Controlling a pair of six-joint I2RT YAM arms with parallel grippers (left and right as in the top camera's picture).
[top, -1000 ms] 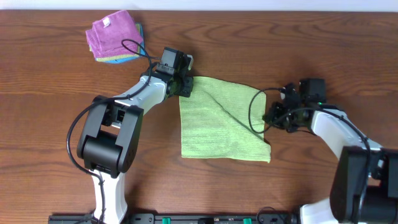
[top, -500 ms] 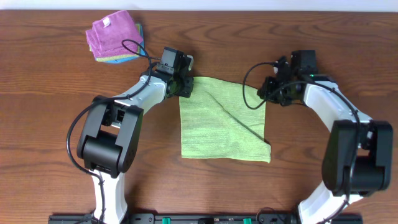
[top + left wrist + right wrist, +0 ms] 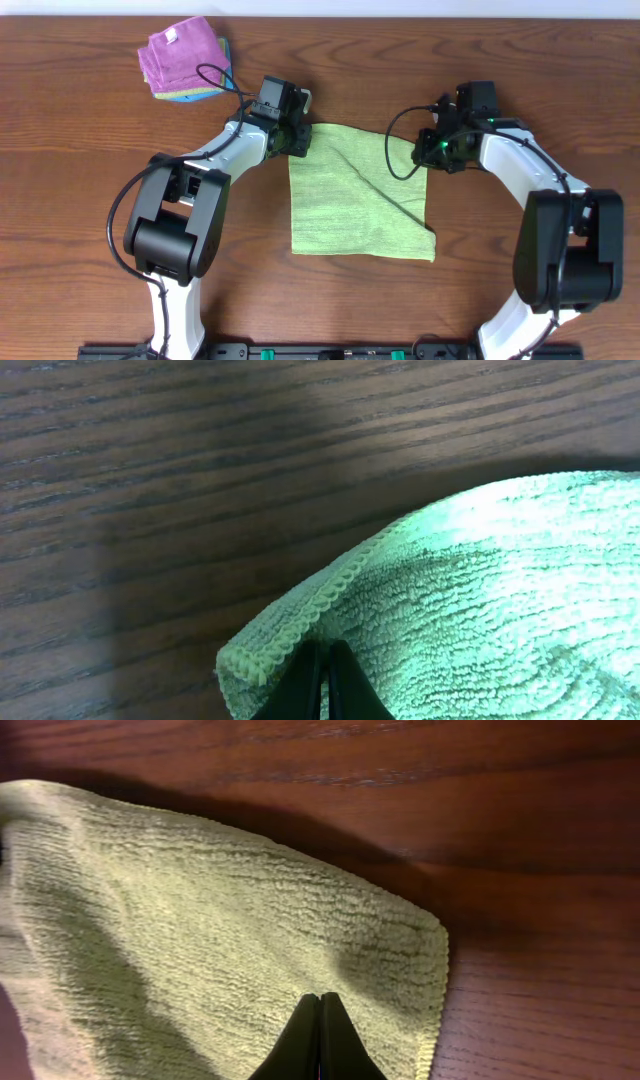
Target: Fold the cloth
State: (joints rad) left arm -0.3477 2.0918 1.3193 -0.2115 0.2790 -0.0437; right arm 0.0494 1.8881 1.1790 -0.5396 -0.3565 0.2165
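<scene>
The cloth [image 3: 360, 195], lime-green, nearly square, soft with fine ribs and a stitched hem, lies mid-frame on the wooden table [image 3: 520, 60]. The left gripper [image 3: 322, 660] pinches its upper left corner; the right gripper [image 3: 320, 1020] is clenched at its upper right corner.

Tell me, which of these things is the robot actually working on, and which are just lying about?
In the job:
lime-green cloth
left hand, closed on one far corner
right hand, closed, at the other far corner

Lying about:
purple cloth with white tag
blue cloth beneath it
</scene>
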